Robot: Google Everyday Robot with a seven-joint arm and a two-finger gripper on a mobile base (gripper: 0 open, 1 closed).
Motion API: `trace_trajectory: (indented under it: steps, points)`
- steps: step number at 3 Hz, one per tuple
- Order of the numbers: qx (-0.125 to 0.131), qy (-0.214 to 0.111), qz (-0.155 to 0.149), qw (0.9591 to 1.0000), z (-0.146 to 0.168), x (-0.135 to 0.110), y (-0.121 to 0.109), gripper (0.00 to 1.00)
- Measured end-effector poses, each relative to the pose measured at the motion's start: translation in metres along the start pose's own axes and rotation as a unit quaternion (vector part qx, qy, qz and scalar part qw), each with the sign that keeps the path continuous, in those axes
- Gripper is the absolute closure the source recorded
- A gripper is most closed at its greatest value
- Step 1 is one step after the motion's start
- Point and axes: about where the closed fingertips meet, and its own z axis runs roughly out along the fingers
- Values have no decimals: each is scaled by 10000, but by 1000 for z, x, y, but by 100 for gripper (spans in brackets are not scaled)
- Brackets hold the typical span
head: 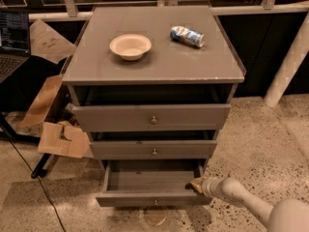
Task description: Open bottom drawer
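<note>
The bottom drawer [153, 198] of the grey cabinet stands pulled out, its inside showing empty, with a small round knob [155, 202] on its slim front. My gripper [195, 184] is at the drawer's right front corner, touching the right side wall near the front. My white arm [246, 202] comes in from the lower right.
The middle drawer [153, 150] and top drawer [151, 117] sit above, both slightly out. A tan bowl [130, 46] and a crushed can [187, 36] lie on the cabinet top [154, 62]. Cardboard pieces [63, 139] and a cable lie on the floor at left. A white post [289, 66] stands at right.
</note>
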Motion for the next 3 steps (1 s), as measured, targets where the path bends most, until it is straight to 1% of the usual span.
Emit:
trace_trajectory:
  steps: [1, 2, 3]
  points:
    - [0, 0, 0, 10000, -3, -3, 0, 100]
    - [-80, 73, 39, 9999, -10, 9, 10, 100]
    - [-80, 73, 39, 9999, -13, 6, 10, 82]
